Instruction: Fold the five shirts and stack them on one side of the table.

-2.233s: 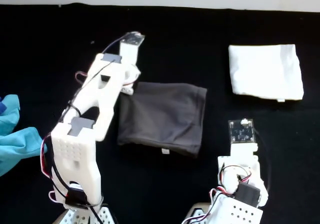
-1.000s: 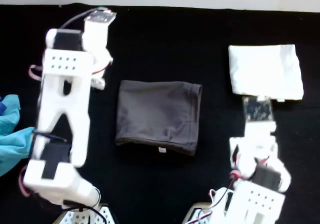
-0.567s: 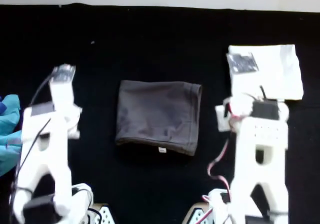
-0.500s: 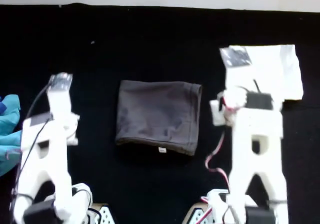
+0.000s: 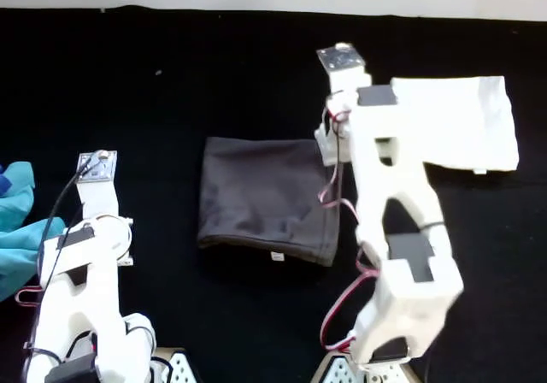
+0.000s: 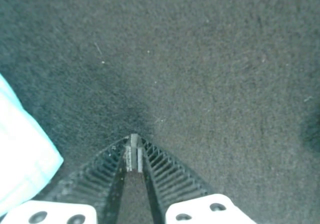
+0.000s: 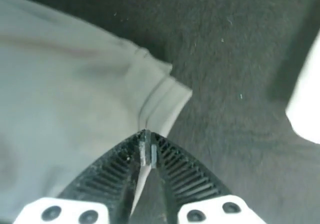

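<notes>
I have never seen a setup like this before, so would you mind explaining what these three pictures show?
This is a pair of small white robot arms, the left arm and the right arm, at a black-covered table. The high view comes from a fixed camera looking down; the other two come from cameras on each arm's wrist, looking along its gripper. On the table lie a folded dark grey shirt in the middle, a folded white shirt at the far right, and bunched turquoise cloth at the left edge. The left gripper is shut over bare table, holding nothing. The right gripper is shut at the grey shirt's hemmed corner; whether it pinches fabric is unclear.
</notes>
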`<action>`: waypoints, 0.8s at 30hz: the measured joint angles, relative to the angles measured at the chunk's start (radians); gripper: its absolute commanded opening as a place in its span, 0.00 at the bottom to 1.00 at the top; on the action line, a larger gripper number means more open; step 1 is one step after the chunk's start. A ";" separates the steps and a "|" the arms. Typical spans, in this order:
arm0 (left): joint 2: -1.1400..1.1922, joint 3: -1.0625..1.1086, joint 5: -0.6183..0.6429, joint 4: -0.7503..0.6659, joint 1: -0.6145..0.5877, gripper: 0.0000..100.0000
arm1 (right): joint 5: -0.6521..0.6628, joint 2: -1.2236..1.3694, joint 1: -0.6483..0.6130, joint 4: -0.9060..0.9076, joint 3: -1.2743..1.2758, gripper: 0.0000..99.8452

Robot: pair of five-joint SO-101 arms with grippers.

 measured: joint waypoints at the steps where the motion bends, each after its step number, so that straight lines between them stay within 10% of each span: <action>1: 0.000 0.000 0.000 0.000 0.000 0.01 | 0.000 0.044 0.000 0.000 -0.034 0.01; 18: 0.000 0.000 0.000 0.000 0.000 0.01 | -0.003 0.275 0.097 0.267 -0.583 0.01; 24: 0.000 0.000 0.000 0.000 0.000 0.01 | -0.028 0.275 0.061 0.417 -0.678 0.21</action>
